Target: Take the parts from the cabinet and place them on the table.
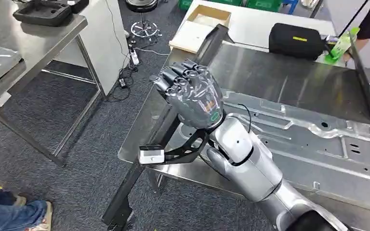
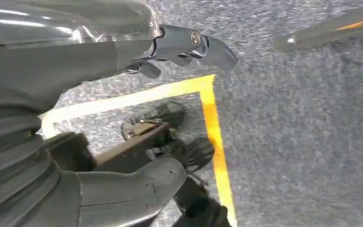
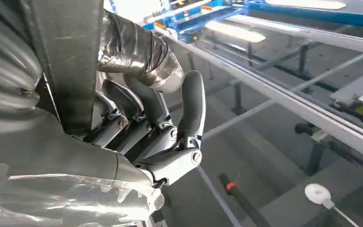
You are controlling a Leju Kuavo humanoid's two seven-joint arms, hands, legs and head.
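I see the stamped metal panel [image 1: 318, 139] covering part of the steel table [image 1: 270, 72], with bare surface toward the black case [image 1: 296, 41] and at the left end.

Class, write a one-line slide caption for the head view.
Right hand grips a long dark bar beside the steel table.

The right hand [image 1: 192, 94] hides the middle of the long black part [image 1: 166, 130]; its foot is cut off.
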